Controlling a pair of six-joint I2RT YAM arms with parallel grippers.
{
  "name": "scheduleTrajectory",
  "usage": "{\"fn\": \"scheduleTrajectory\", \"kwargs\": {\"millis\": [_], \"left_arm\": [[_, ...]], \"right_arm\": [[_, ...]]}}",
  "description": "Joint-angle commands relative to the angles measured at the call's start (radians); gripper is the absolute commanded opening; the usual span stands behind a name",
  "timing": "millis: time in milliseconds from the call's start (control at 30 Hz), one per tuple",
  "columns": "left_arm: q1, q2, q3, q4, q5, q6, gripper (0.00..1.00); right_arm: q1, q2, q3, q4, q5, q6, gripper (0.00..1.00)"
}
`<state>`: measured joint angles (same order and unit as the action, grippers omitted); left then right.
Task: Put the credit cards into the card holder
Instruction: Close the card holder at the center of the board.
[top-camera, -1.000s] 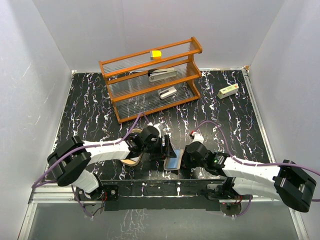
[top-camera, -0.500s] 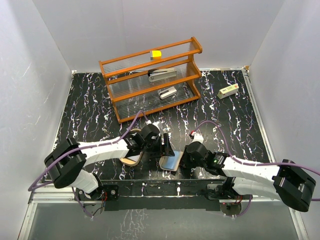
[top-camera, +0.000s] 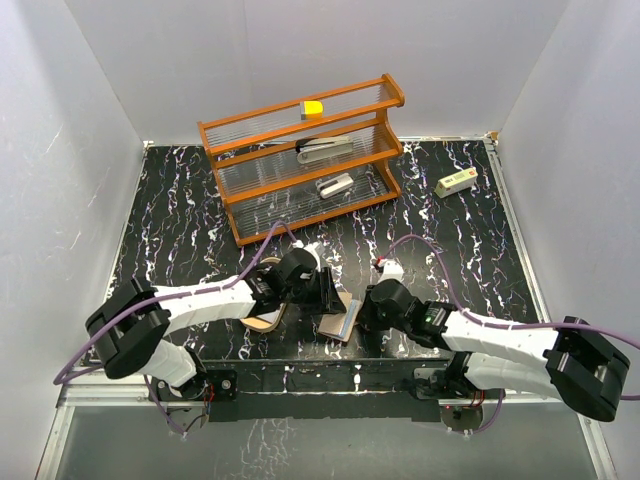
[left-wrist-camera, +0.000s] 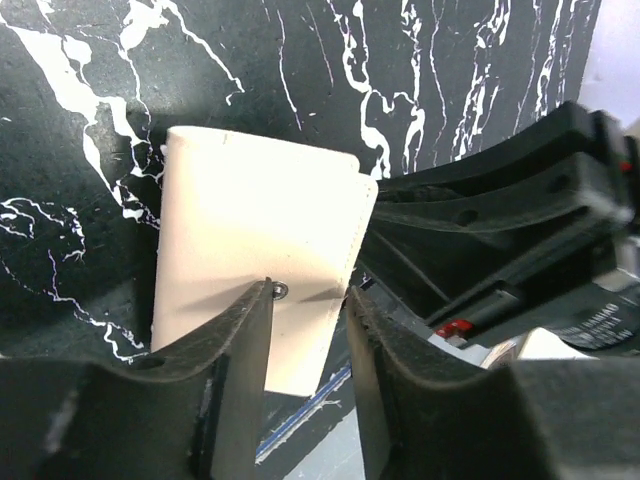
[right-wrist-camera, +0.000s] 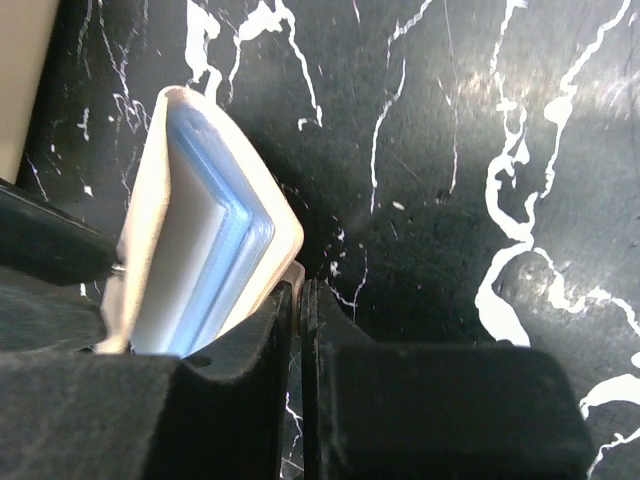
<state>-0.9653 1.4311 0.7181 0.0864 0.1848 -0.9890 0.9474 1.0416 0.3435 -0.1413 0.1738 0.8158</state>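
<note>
black marbled table (top-camera: 170, 220) below. left pincer (left-wrist-camera: 308, 300) has squeezed in from wide to a narrow gap over the cream wallet (left-wrist-camera: 260, 220), by its snap; i see no pinch yet. the flap that stood up a second ago now lies lower, so the wallet is folding shut. right pincer (right-wrist-camera: 300, 290) is shut tight, on the wallet's thin lip i think. pale blue-white cards (right-wrist-camera: 215, 250), i guess, sit inside. the tan oval tray lies at 9 o'clock of the wallet, half under the left arm (top-camera: 200, 297). both reach low, left from 9 o'clock, right arm (top-camera: 500, 340) from 3 o'clock.
</note>
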Motion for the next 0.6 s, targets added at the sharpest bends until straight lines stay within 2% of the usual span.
{"fn": "scheduleTrajectory", "kwargs": {"millis": [0, 300, 567], "left_arm": [[-0.004, 0.034, 0.003, 0.024, 0.026, 0.006, 0.30], [-0.004, 0.122, 0.027, -0.041, -0.056, 0.041, 0.13], [-0.004, 0.175, 0.051, -0.114, -0.111, 0.053, 0.09]], "right_arm": [[0.005, -0.019, 0.053, 0.076, 0.060, -0.076, 0.00], [0.003, 0.042, 0.063, 0.088, 0.040, -0.118, 0.00], [0.003, 0.010, 0.080, 0.054, 0.039, -0.103, 0.01]]}}
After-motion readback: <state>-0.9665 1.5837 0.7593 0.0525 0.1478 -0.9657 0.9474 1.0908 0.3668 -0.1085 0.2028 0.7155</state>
